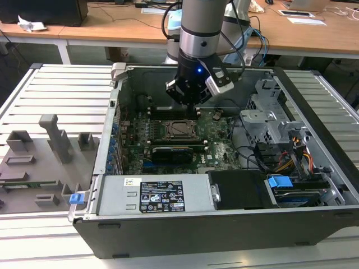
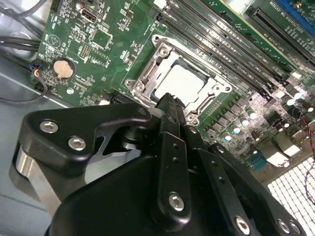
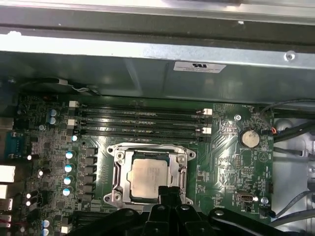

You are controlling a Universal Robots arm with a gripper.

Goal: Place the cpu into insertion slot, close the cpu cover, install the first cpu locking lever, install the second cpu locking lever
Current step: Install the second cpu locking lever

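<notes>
One cpu (image 3: 149,179) seated in one insertion slot (image 3: 117,181), one end effector (image 3: 170,192) above.

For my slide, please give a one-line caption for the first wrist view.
The tool hovers at the edge of the chip, which sits in its socket on the green board.

A grey and silver cylindrical robot arm (image 1: 200,28) with a small blue light, black cables looped beside it, ending in a black gripper (image 2: 170,101) of angular linked plates fastened with round silver screws (image 2: 77,143).
</notes>
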